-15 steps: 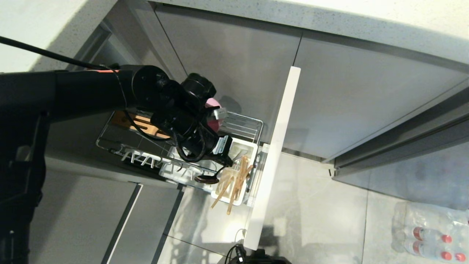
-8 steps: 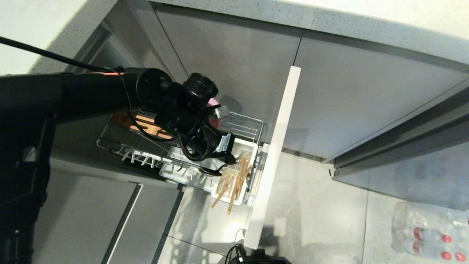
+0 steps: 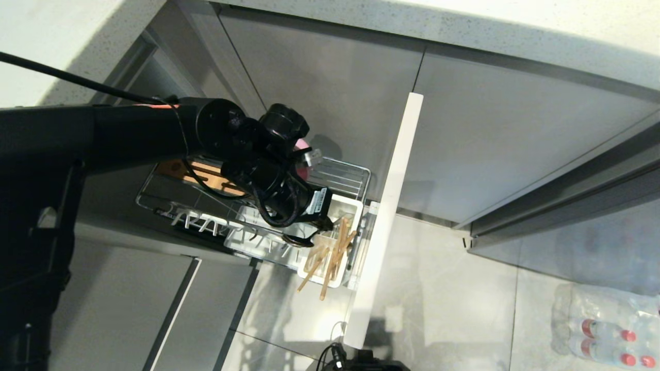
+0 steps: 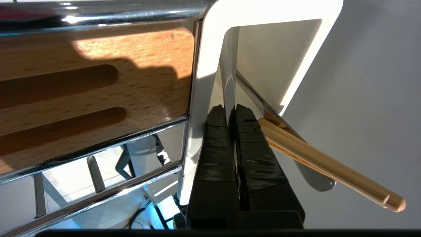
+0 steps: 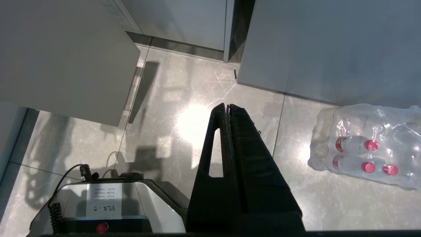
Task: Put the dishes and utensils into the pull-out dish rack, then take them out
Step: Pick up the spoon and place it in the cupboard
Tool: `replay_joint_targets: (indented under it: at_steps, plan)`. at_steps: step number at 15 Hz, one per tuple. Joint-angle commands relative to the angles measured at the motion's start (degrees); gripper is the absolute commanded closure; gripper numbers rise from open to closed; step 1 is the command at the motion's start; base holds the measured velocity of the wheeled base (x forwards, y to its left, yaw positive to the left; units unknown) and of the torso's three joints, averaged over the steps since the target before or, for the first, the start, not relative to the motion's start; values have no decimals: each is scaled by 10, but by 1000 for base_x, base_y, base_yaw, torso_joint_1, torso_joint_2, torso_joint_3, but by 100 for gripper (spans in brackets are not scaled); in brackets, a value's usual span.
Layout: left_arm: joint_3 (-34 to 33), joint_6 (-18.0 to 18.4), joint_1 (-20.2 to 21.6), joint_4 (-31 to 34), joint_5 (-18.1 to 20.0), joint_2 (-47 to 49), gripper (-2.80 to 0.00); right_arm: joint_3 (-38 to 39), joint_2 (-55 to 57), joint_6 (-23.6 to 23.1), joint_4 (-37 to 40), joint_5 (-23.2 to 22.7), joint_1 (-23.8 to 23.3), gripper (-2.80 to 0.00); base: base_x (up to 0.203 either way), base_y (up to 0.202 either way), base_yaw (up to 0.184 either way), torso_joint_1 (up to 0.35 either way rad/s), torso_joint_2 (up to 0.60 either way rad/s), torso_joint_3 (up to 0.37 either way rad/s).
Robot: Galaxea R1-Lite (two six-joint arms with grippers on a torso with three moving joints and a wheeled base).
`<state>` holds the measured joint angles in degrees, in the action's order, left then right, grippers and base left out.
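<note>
head view first: i've got the left gripper (image 3: 320, 222) down over the white utensil cup (image 3: 348, 206) at the front-panel end of the pull-out dish rack (image 3: 356, 174). on the left wrist view the fingers (image 4: 217, 131) are pressed together, a thin metal utensil between them, tips just inside the cup's rim (image 4: 210, 39). chopsticks (image 4: 329, 164) lean out of the cup beside the fingers, with the spoon (image 4: 312, 176) right behind them. slotted wooden strip (image 4: 98, 89) sits alongside. a bit of pink dish (image 3: 300, 146) peeks out behind my wrist. right gripper (image 5: 228, 113) hangs closed over the floor, near a pack of bottles (image 5: 368, 144).
</note>
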<state>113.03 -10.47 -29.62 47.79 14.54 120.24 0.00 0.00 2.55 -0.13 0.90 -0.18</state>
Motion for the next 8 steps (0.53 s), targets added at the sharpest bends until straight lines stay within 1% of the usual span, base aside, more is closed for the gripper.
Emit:
replay_joint_targets:
  at_steps: [1,7,8]
  plan:
    - [0,-1,0,2,-4,1,0,0,0,0,0,0,0,0,0,0,0,0,0,0]
    - [0,-2,0,-2,-11,-3,0,0,0,0,0,0,0,0,0,0,0,0,0,0]
    - [0,-2,0,-2,-14,-3,-280,0,0,0,0,0,0,0,0,0,0,0,0,0]
